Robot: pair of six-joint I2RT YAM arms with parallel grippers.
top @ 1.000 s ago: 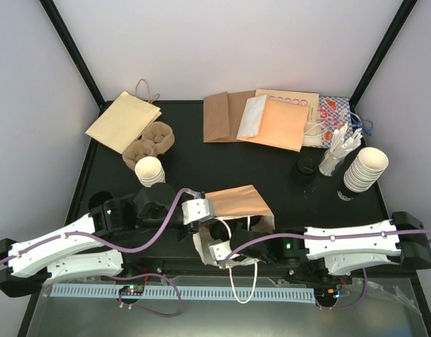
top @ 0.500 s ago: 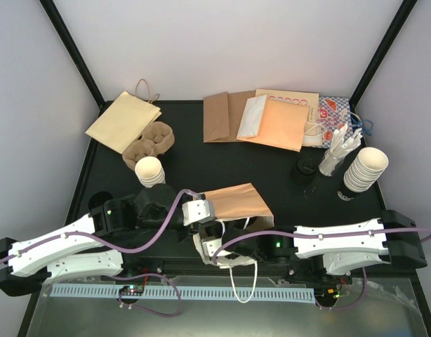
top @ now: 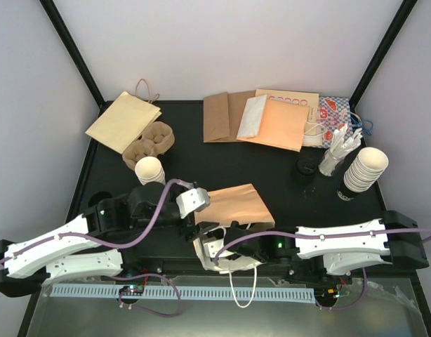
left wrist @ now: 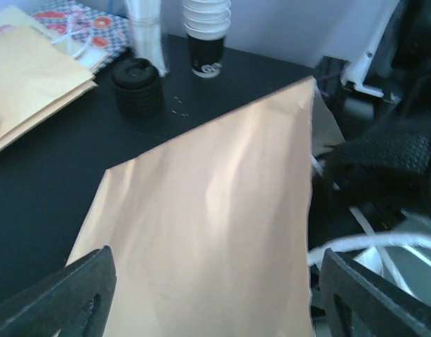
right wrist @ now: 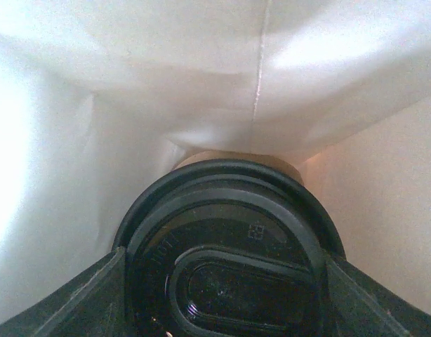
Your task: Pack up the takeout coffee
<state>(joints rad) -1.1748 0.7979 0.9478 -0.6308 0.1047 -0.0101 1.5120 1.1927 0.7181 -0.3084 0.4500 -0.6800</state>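
Observation:
A takeout coffee cup shows only its round black sip lid [right wrist: 226,260], deep inside a brown paper bag [top: 236,203] with a pale inner lining [right wrist: 96,140]. My right gripper [right wrist: 226,298] is shut on that cup, a finger pressed against each side of the lid. From above, the right gripper [top: 217,249] reaches into the bag's mouth at the near table edge. My left gripper [left wrist: 215,302] hovers open over the bag's tan top face [left wrist: 215,210], which it does not touch. Its left finger [left wrist: 68,295] and right finger stand wide apart.
A pulp carrier tray [top: 149,142] and a stack of lidless cups [top: 150,170] sit at the back left. Flat paper bags [top: 272,119] lie along the back. A stack of black lids [top: 304,167], white cutlery [top: 338,151] and a leaning cup stack [top: 363,170] stand at the right.
My left gripper has opened and let go of the bag, lifting slightly back and left. The right arm has pushed a little further left into the bag.

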